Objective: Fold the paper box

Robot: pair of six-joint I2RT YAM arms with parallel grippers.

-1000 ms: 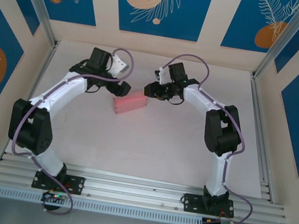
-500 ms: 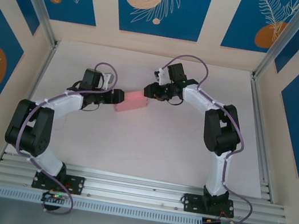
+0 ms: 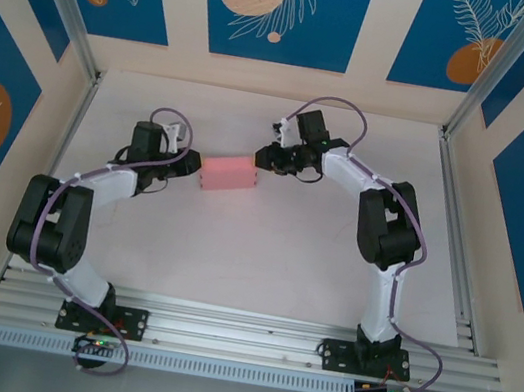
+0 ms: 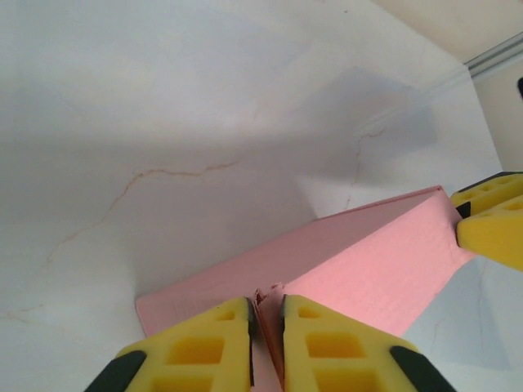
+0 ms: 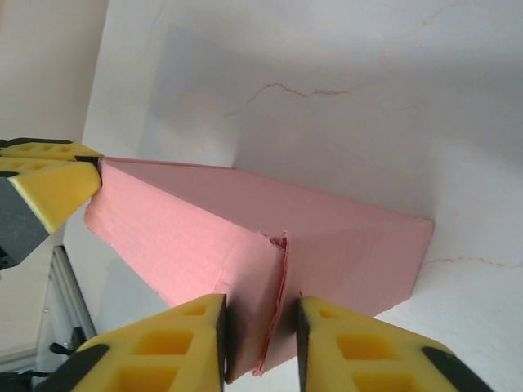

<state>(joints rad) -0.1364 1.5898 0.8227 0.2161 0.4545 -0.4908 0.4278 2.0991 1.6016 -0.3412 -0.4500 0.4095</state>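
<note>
The paper box is a small pink rectangular box at the middle of the white table, held between both arms. My left gripper is at its left end. In the left wrist view the left gripper is shut on a thin card edge of the box. My right gripper is at the right end. In the right wrist view the right gripper clamps the box across its end seam. I cannot tell whether the box rests on the table or hangs just above it.
Aluminium rails run along the table's left side and right side. Cream walls with blue panels close in the back and both sides. Open white surface lies in front of the box, toward the arm bases.
My left gripper came down from behind the box to its left end and closed on the card edge. The box turned from slanted to nearly level across the view. The right gripper kept its hold.
</note>
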